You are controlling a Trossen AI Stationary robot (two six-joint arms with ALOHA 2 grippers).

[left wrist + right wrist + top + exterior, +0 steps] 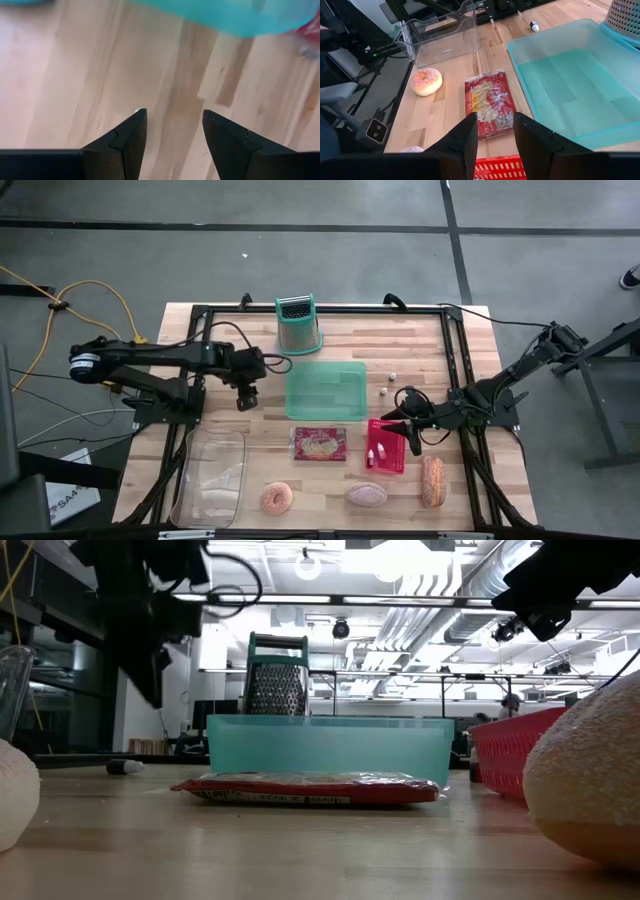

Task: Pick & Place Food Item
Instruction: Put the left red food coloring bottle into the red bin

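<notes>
Right tool, fingers apart w/ nothing btwn, hangs over red basket facing snack pack on counter, holding still; left tool also apart, moves beside teal bin.

Robotics lab or industrial workshop. Wooden butcher-block table on black metal frame, standing on grey concrete floor with dark seams. Yellow cable trails across floor. Behind table: exposed ceiling ducts, bright strip lights, open hall.
</notes>
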